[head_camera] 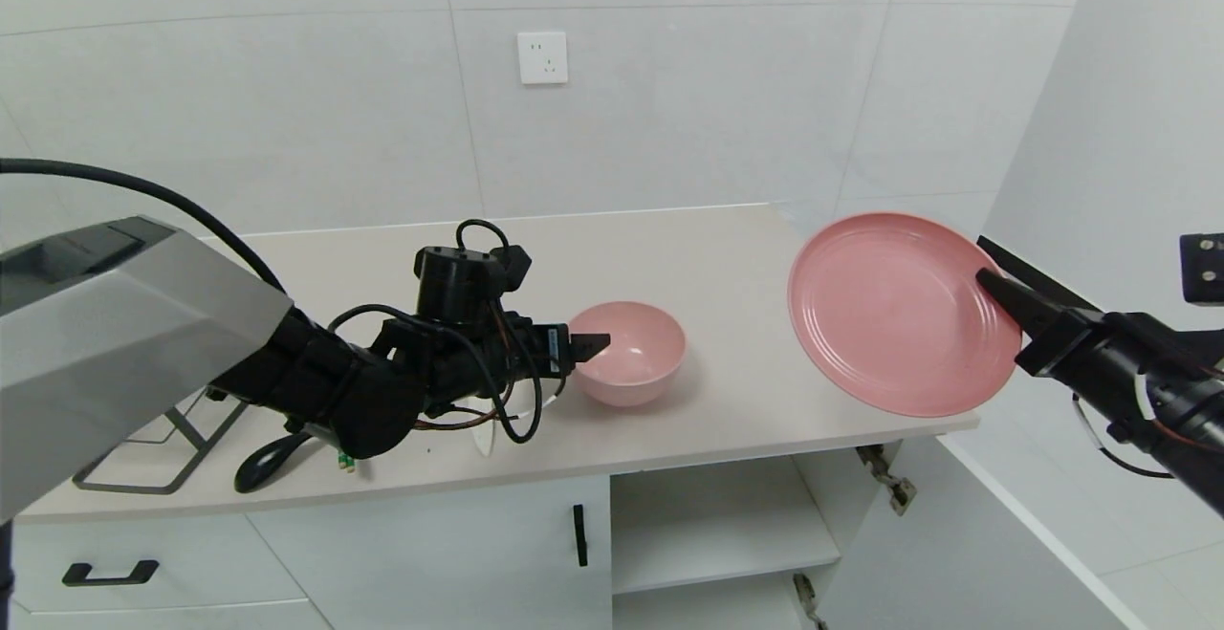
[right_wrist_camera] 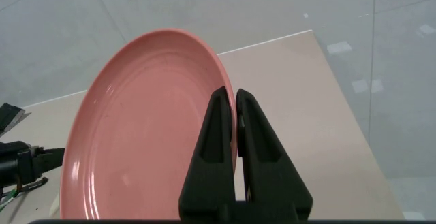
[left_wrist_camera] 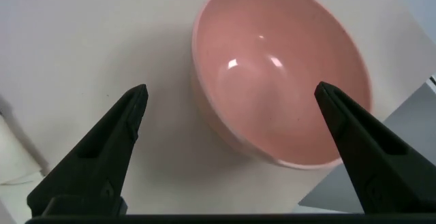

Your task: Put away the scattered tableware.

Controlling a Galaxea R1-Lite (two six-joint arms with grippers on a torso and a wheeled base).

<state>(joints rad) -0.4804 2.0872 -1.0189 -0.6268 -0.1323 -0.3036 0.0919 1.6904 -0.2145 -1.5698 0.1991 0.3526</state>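
The pink plate (head_camera: 899, 315) hangs right of centre in the head view, tipped almost on edge above the right end of the counter (head_camera: 708, 257). The right gripper (head_camera: 990, 281) is clenched on the plate's rim, fingers pinched tight with only a thin strip of rim between them (right_wrist_camera: 236, 115). So narrow a hold on a wide, smooth disc is likely to let it swivel or slide out if the arm swings fast. Its lower edge could also clip the counter lip or the open cupboard door (head_camera: 956, 553) on the way to the shelf (head_camera: 717, 525) below.

The pink bowl (head_camera: 628, 351) stands upright at the middle of the counter. The left gripper (head_camera: 588, 345) is at its left rim with fingers released and spread wide (left_wrist_camera: 231, 91), holding nothing. If they close on the rounded wall, the bowl may squirt free or skid towards the plate.

A black ladle (head_camera: 268, 463) lies at lower left, under the left arm, where a low sweep might knock it off.
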